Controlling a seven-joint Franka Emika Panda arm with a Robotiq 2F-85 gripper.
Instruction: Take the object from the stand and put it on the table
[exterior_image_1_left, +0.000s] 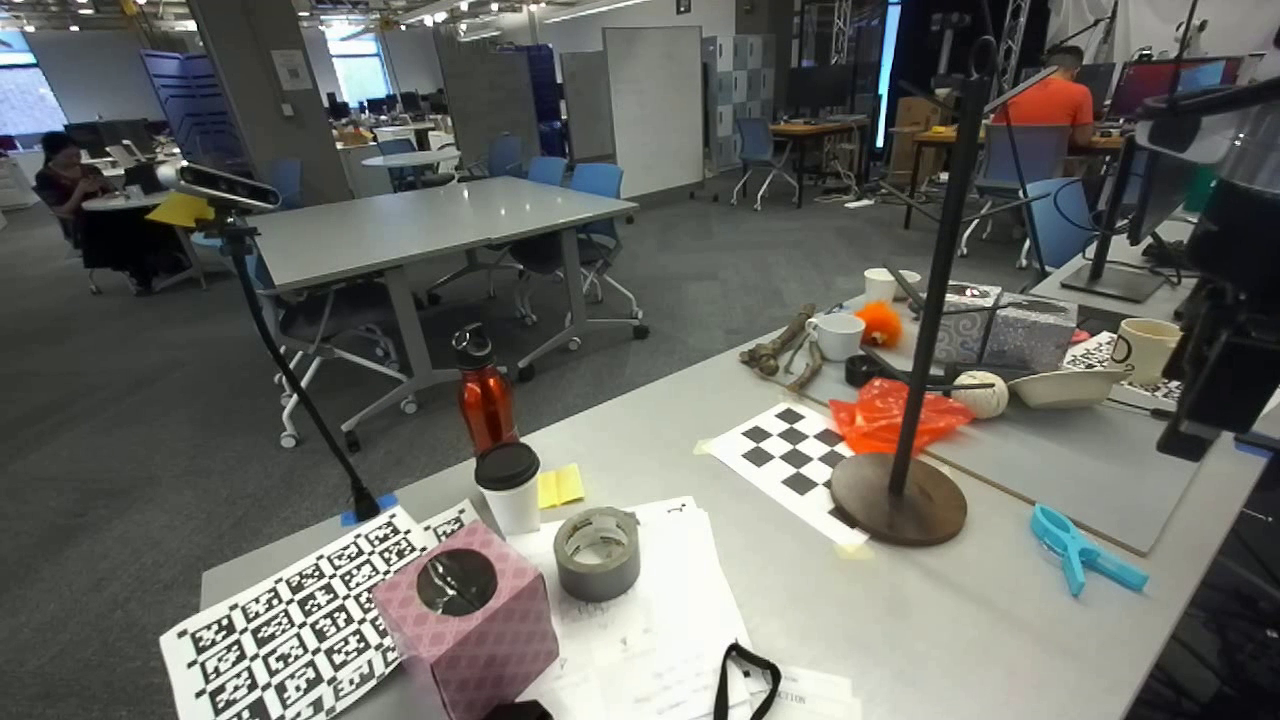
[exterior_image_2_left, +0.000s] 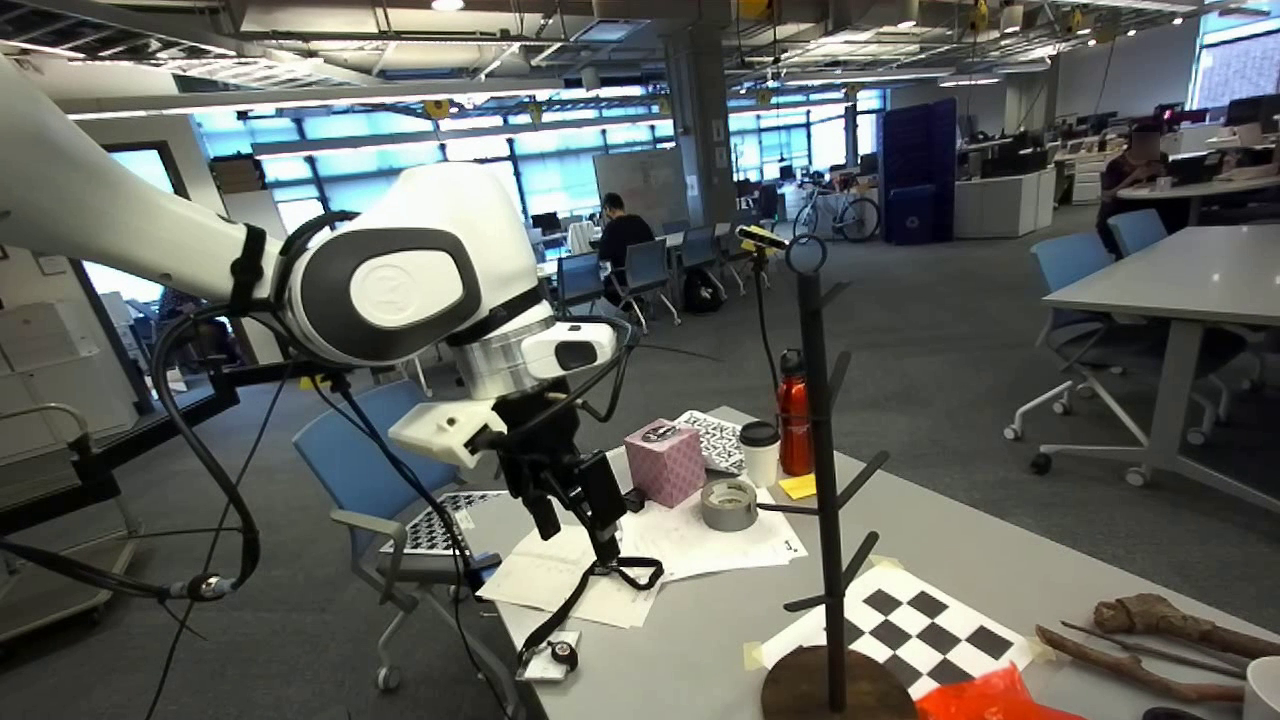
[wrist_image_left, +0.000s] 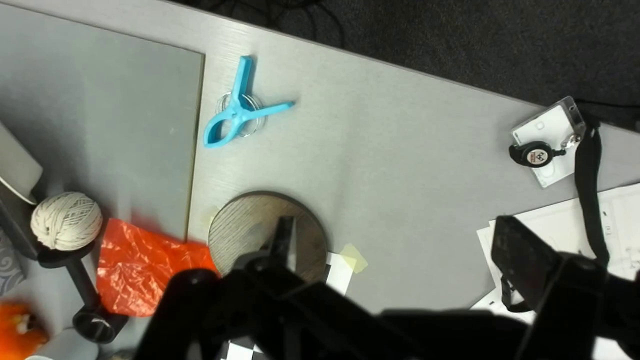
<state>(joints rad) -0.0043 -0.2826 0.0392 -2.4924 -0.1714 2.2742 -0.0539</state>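
Observation:
The object, a light-blue clamp-like piece with splayed prongs (wrist_image_left: 240, 112), lies on the table (wrist_image_left: 380, 175) beside the stand's base. It also shows in an exterior view (exterior_image_1_left: 1082, 555); in the wrist view a thin wire ring is around it. The stand is a black pole (exterior_image_2_left: 822, 450) with short pegs that look bare. Its round brown base shows in an exterior view (exterior_image_1_left: 895, 505) and the wrist view (wrist_image_left: 240, 230). My gripper (wrist_image_left: 395, 245) is open and empty above the table, fingers wide apart, not touching the object. It shows in both exterior views (exterior_image_1_left: 1195, 430) (exterior_image_2_left: 577, 535).
A red plastic bag (exterior_image_1_left: 890, 412), a ball of string (exterior_image_1_left: 980, 394), mugs and boxes stand beyond the stand. A badge with black lanyard (wrist_image_left: 545, 145), papers, a tape roll (exterior_image_2_left: 729, 505), a pink tissue box (exterior_image_2_left: 664, 462), a lidded cup and a red bottle (exterior_image_2_left: 795, 425) occupy the other side.

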